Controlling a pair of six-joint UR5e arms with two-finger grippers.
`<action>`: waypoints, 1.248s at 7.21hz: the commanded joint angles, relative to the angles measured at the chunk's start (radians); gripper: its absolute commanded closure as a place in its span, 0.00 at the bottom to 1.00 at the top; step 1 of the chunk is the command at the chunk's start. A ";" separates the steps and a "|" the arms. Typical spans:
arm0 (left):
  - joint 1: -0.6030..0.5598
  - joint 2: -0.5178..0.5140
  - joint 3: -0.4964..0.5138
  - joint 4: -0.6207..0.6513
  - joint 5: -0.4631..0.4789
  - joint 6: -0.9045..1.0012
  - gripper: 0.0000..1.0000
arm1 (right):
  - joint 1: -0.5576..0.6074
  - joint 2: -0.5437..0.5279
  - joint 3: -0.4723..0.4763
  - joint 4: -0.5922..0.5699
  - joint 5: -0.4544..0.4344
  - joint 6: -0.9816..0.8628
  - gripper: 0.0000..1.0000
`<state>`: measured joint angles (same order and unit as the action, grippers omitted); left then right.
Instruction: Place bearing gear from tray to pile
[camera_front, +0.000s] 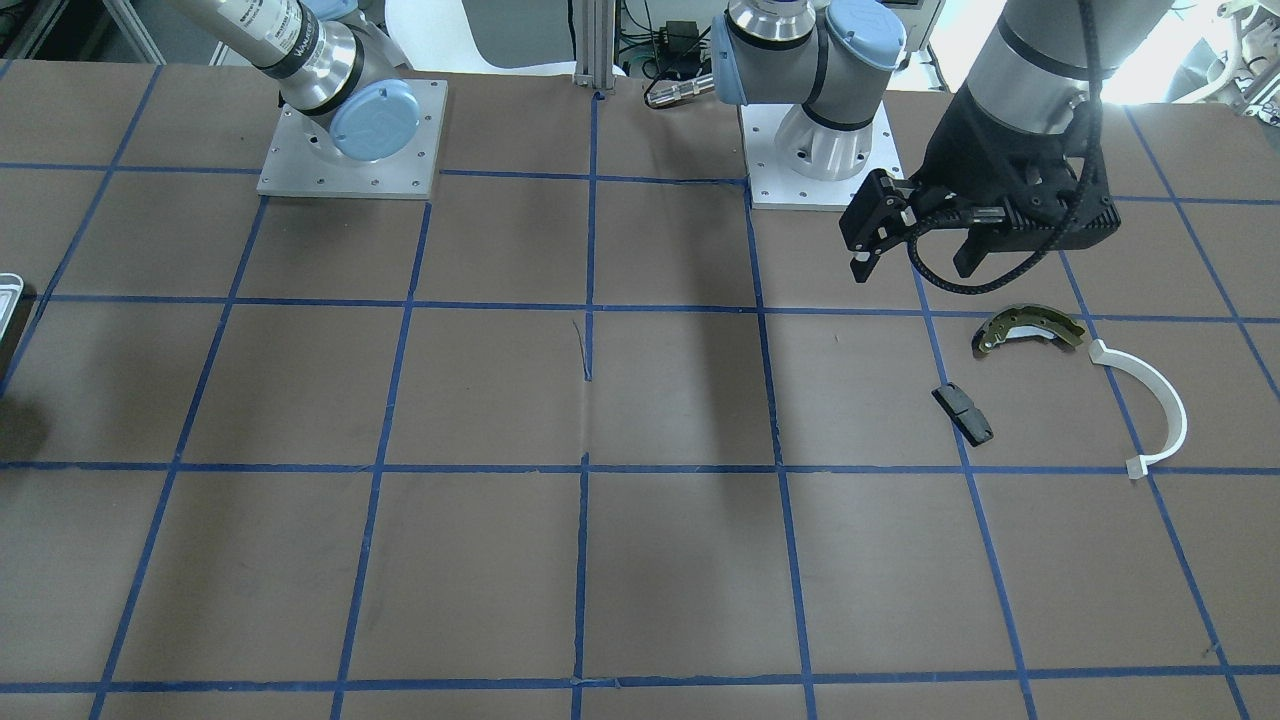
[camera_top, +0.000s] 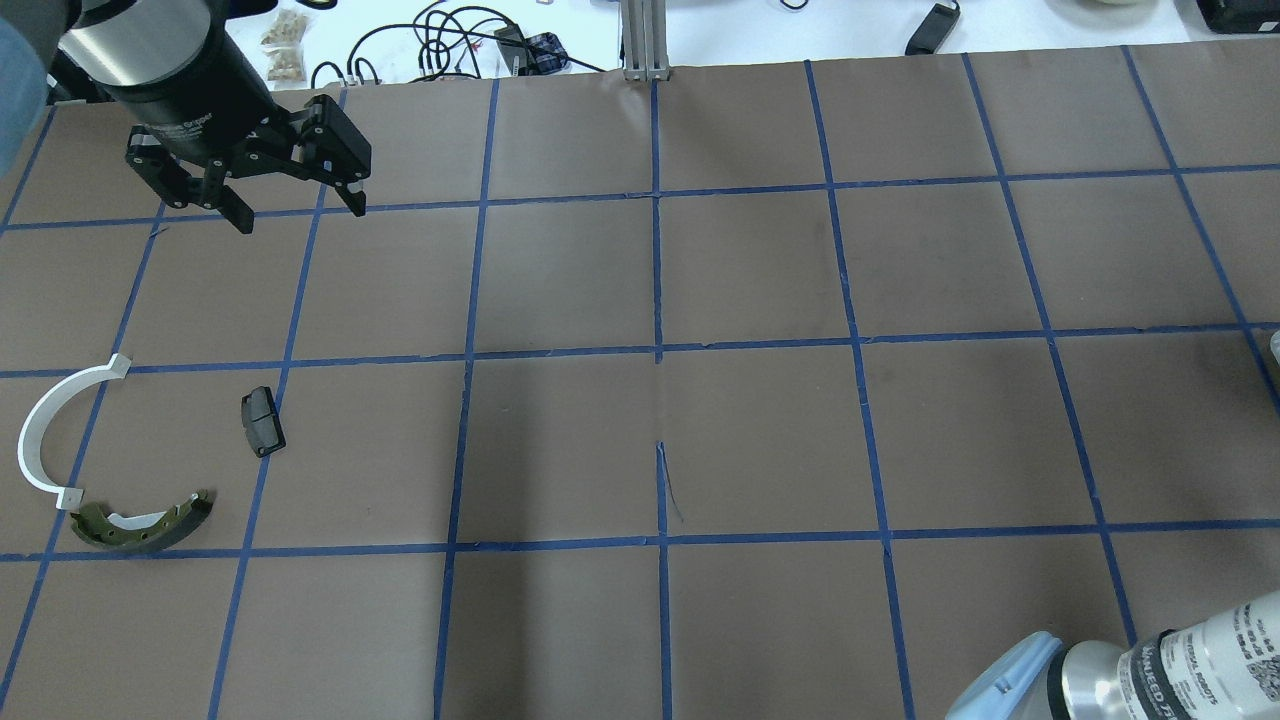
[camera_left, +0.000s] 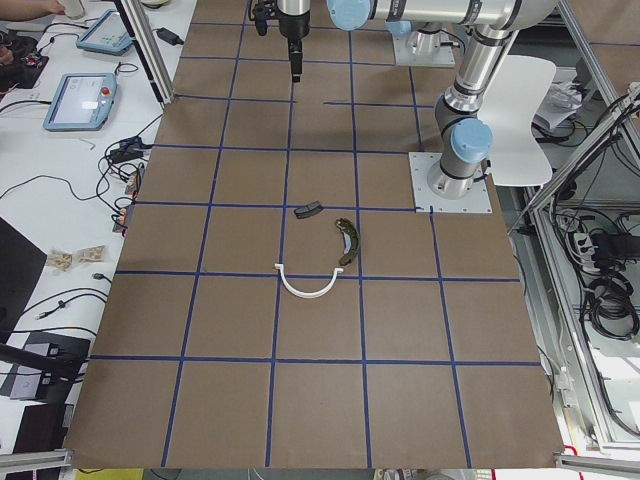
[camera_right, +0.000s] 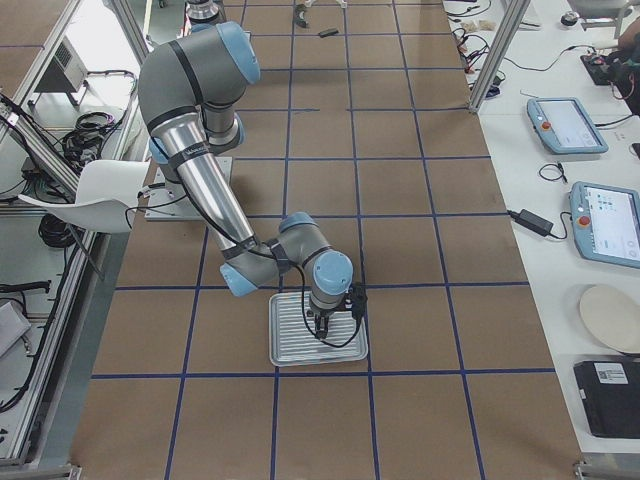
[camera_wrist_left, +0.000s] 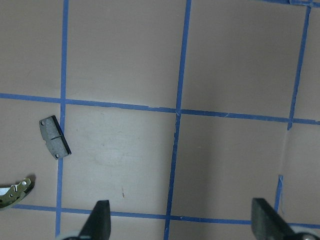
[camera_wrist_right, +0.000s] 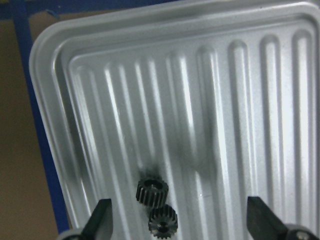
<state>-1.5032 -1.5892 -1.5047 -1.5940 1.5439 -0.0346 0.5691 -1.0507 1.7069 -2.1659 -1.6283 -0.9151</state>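
I am hovering the right gripper (camera_wrist_right: 181, 224), its fingers spread apart, above the tray (camera_wrist_right: 45, 65).

The bearing gear (camera_wrist_right: 151, 192), seemingly two small black cogs touching, is lying on the tray's ridged floor, nearer one finger than the other. Closing from here, I am risking a knock that rolls it along a groove, or a pinch on only one cog. The pile, around the black block (camera_top: 262, 421), is sitting well apart, near the left gripper (camera_top: 300, 214), which is also spread wide.
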 joint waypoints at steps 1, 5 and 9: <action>0.000 0.000 -0.002 0.000 -0.002 -0.001 0.00 | 0.000 0.003 0.042 -0.049 -0.005 0.010 0.23; 0.000 0.001 -0.002 0.000 -0.002 -0.001 0.00 | 0.003 -0.009 0.031 -0.046 -0.007 0.013 0.93; 0.000 0.002 -0.002 0.000 -0.001 0.001 0.00 | 0.104 -0.202 0.028 0.120 -0.005 0.112 0.96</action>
<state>-1.5033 -1.5865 -1.5062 -1.5938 1.5435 -0.0335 0.6209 -1.1700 1.7331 -2.1356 -1.6339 -0.8700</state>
